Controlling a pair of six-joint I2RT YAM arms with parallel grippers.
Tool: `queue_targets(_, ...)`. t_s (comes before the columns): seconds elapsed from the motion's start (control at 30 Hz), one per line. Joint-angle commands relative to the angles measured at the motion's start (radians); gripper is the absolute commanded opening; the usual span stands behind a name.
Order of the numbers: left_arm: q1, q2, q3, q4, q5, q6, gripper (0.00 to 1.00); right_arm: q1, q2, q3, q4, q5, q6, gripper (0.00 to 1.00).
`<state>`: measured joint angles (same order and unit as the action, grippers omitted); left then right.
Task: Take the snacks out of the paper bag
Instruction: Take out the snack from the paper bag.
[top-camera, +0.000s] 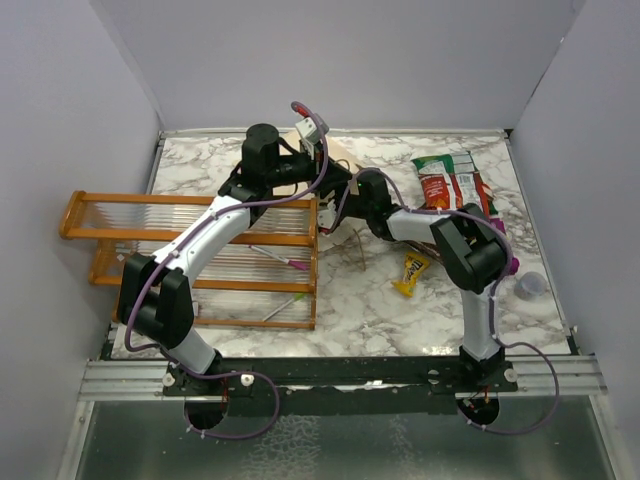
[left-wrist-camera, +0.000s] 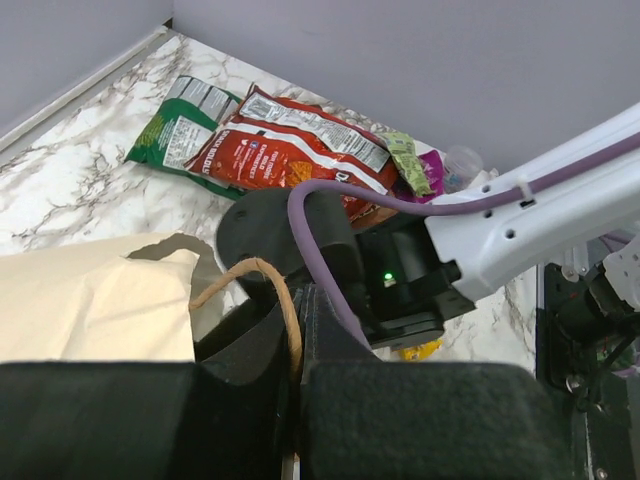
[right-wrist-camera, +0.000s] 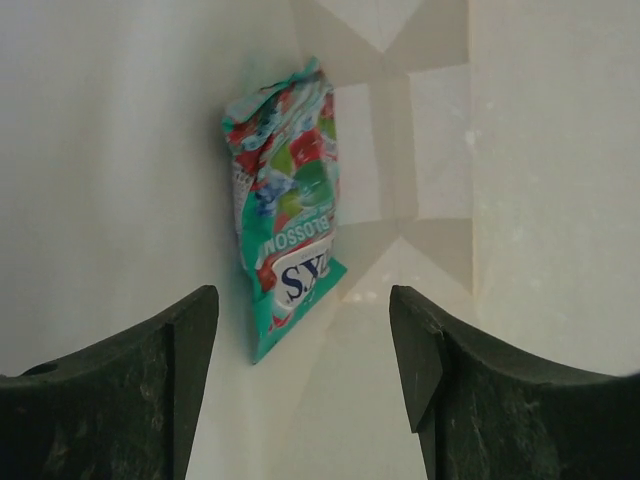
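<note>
While the right gripper (right-wrist-camera: 303, 330) sits inside the paper bag (left-wrist-camera: 80, 300) with its dark fingers (right-wrist-camera: 190, 380) spread wide and nothing between them, a teal packet (right-wrist-camera: 285, 200) lies just ahead of the tips against the cream paper, touched by neither finger. Over on the other side, the left gripper (left-wrist-camera: 297, 350) is pinched on the twine handle (left-wrist-camera: 262, 268) – the brown loop rises out from between its black pads, right at the bag's open edge. From above, both arms meet at the bag near the back middle of the marble table (top-camera: 380, 310), the right forearm pointing leftward into its mouth. Beyond it, toward the back right corner, the red chip bags (left-wrist-camera: 300, 140) lie overlapped with a green-white packet (left-wrist-camera: 175, 125) and a lime packet (left-wrist-camera: 408, 160). A yellow packet (top-camera: 412, 270) rests alone nearer the right arm, and an orange wooden rack (top-camera: 200, 260) stands on the left.
</note>
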<state>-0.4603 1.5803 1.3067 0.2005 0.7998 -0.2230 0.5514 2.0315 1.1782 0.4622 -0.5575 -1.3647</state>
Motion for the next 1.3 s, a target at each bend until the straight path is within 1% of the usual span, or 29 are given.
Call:
queue_targets(0.0, -0.001, -0.015, 0.015, 0.020, 0.011, 0.006, 0.00, -0.014, 0.115, 0.124, -0.201, -0.002, -0.261, 0.70)
queue_targets(0.07, -0.001, -0.012, 0.016, 0.022, 0.016, 0.000, 0.00, -0.019, 0.155, 0.175, -0.260, 0.003, -0.313, 0.71)
queue_targets(0.13, -0.002, -0.012, 0.018, 0.022, 0.016, -0.001, 0.00, -0.022, 0.198, 0.223, -0.271, 0.021, -0.337, 0.71)
queue_targets(0.4, -0.002, -0.008, 0.014, 0.041, 0.027, -0.022, 0.00, -0.025, 0.344, 0.335, -0.162, 0.046, -0.373, 0.71)
queue_targets(0.6, -0.002, 0.007, 0.009, 0.080, 0.044, -0.068, 0.00, -0.022, 0.438, 0.439, -0.119, -0.023, -0.395, 0.71)
queue_targets(0.67, -0.002, 0.017, 0.005, 0.109, 0.062, -0.096, 0.00, -0.012, 0.485, 0.504, -0.113, -0.032, -0.381, 0.71)
queue_targets(0.73, -0.003, 0.025, 0.004, 0.123, 0.070, -0.113, 0.00, 0.005, 0.541, 0.580, -0.094, 0.010, -0.370, 0.70)
queue_targets(0.87, -0.006, 0.037, 0.005, 0.132, 0.076, -0.126, 0.00, 0.022, 0.640, 0.709, 0.014, 0.032, -0.292, 0.68)
queue_targets(0.93, -0.008, 0.039, 0.005, 0.134, 0.076, -0.127, 0.00, 0.025, 0.687, 0.769, 0.044, 0.033, -0.248, 0.64)
queue_targets(0.97, -0.008, 0.041, 0.005, 0.133, 0.075, -0.127, 0.00, 0.027, 0.697, 0.791, 0.069, 0.029, -0.221, 0.59)
queue_targets(1.03, -0.008, 0.041, 0.004, 0.128, 0.068, -0.125, 0.00, 0.028, 0.701, 0.792, 0.131, 0.036, -0.135, 0.42)
queue_targets(1.07, -0.008, 0.042, 0.003, 0.124, 0.062, -0.122, 0.00, 0.028, 0.693, 0.773, 0.203, 0.047, -0.090, 0.34)
queue_targets(1.13, -0.006, 0.043, 0.005, 0.109, 0.043, -0.111, 0.00, 0.028, 0.668, 0.735, 0.261, 0.080, -0.043, 0.24)
queue_targets(1.27, 0.009, 0.043, 0.008, 0.097, 0.005, -0.118, 0.00, 0.024, 0.579, 0.606, 0.342, 0.131, 0.004, 0.11)
